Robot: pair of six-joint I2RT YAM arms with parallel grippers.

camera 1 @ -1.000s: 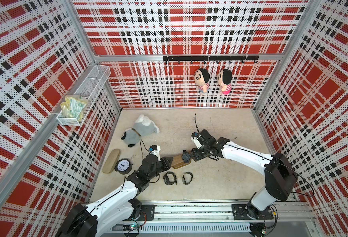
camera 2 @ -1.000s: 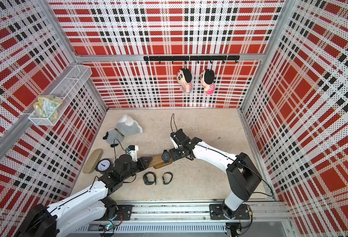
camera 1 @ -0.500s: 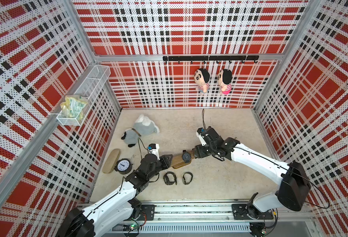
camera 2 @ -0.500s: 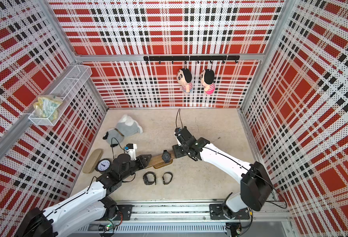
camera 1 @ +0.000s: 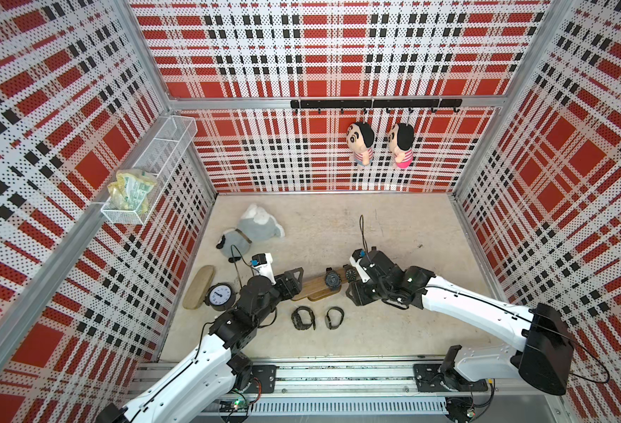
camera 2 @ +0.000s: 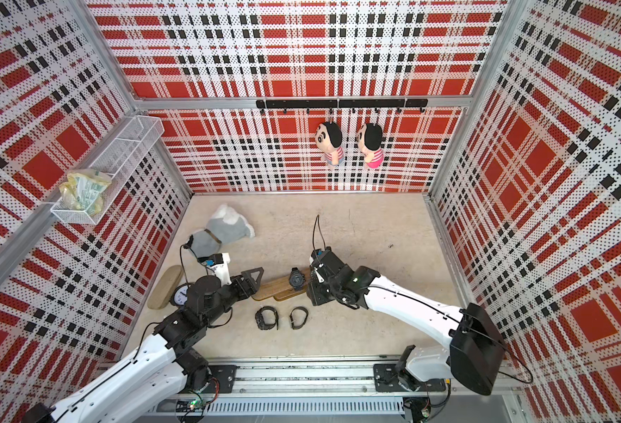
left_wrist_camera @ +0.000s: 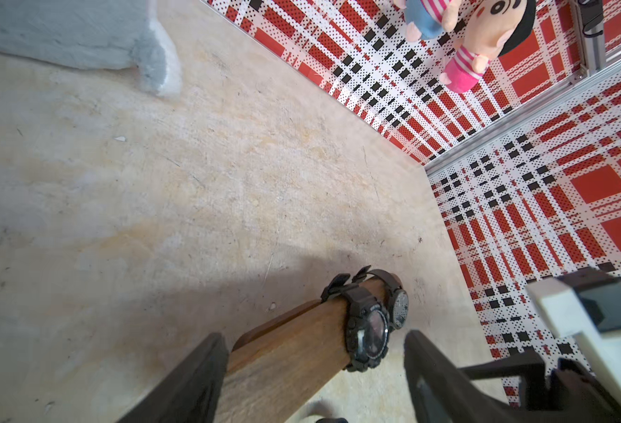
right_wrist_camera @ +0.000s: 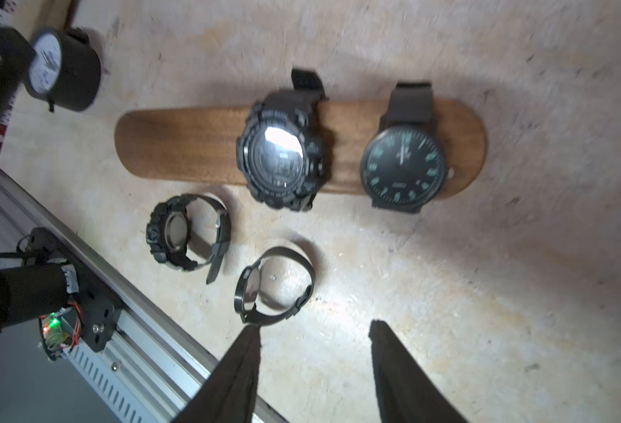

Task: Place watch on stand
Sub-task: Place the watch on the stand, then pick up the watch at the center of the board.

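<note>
As seen close up, shows the stand [right_wrist_camera: 184, 146] with a chunky watch [right_wrist_camera: 281, 161] and a round-faced watch [right_wrist_camera: 402, 164] strapped round one half, left gripper [left_wrist_camera: 310, 344] open and lifted clear of its bare end after letting go, right gripper [right_wrist_camera: 314, 327] open and empty near a loose slim watch [right_wrist_camera: 261, 289], likely next

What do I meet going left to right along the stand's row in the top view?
Beige oval board → alarm clock → left gripper → chunky digital watch → round-dial watch, both watches on the stand.
</note>
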